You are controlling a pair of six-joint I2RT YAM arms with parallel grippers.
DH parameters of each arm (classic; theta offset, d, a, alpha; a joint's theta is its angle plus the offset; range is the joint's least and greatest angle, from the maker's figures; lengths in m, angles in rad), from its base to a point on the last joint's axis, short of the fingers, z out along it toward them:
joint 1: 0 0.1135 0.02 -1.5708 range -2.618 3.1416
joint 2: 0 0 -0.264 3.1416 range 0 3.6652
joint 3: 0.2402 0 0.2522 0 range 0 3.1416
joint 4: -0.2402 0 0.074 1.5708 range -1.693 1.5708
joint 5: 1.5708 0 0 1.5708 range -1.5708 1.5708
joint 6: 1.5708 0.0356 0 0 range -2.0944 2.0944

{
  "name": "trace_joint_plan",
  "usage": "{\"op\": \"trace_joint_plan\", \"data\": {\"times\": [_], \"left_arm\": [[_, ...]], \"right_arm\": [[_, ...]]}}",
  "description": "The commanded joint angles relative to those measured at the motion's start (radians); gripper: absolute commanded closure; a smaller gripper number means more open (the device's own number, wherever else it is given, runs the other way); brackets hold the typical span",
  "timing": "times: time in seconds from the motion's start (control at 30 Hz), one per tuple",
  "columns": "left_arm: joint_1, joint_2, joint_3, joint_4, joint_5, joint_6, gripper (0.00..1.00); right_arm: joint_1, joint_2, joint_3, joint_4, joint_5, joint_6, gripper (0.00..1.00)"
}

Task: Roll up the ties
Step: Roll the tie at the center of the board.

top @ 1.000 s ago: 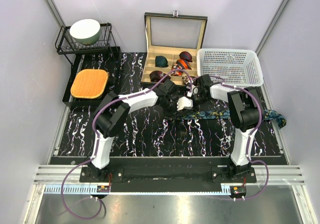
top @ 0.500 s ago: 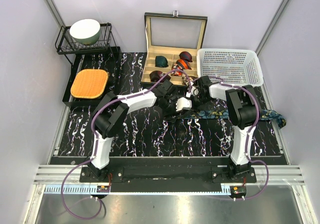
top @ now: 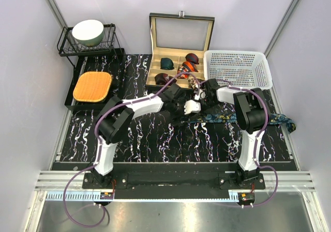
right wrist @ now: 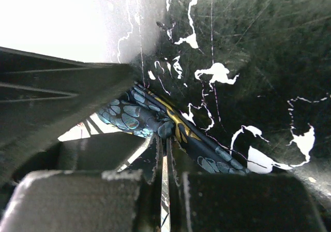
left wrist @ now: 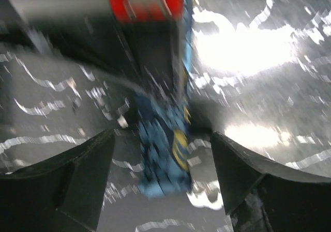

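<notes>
Two changes register over the last second, both on the near side of the wooden tie box (top: 153, 51). I list them working outward from the arm bases.

Work position: the navy tie (top: 220, 119) lies as a long flat strip on the marbled mat (top: 145, 139). It sits on the near side of the box and trails off to the box's right. I can see no coil formed in it.

Change 1: the left gripper (top: 191, 106) has let go. In its wrist view the jaws stand wide, and the patterned tie end passes between them touching neither finger. A second ago these jaws were nearly together.

Change 2: the right gripper (top: 205, 98), a little closer to the box, has closed fully. Its wrist view shows the fingertips (right wrist: 153, 159) meeting on a small bunched fold of the tie.

Meaning, in my judgement: the hold has passed from left to right. This pins the fabric and frees the left arm to re-take the end and roll it.

Other differences: both arms sit almost where they were, and the strip has not visibly shifted.

Inside the box, a green coil (top: 166, 63), a maroon coil (top: 162, 78) and a red-orange coil (top: 189, 66) sit in their compartments.
</notes>
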Motion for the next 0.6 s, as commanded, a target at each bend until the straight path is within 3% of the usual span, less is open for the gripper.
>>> {"op": "trace_joint_plan", "data": {"times": [0.0,0.13,0.27,0.37,0.57], "left_arm": [[-0.017,0.07,0.093,0.0,-0.057,0.009,0.21],[-0.022,0.11,0.156,-0.081,-0.043,0.036,0.26],[-0.022,0.156,0.217,-0.182,-0.017,0.069,0.5],[-0.023,0.146,0.188,-0.215,-0.011,0.102,0.58],[-0.023,0.07,0.053,-0.222,0.029,0.17,0.73]], "right_arm": [[-0.003,-0.022,-0.03,0.047,0.051,-0.012,1.0],[0.0,-0.044,-0.037,0.053,0.014,0.003,1.0],[-0.002,-0.062,-0.048,0.064,-0.008,0.023,1.0],[-0.002,-0.074,-0.045,0.061,-0.023,0.034,1.0],[-0.006,-0.137,-0.001,0.009,-0.077,0.034,0.78]]}}
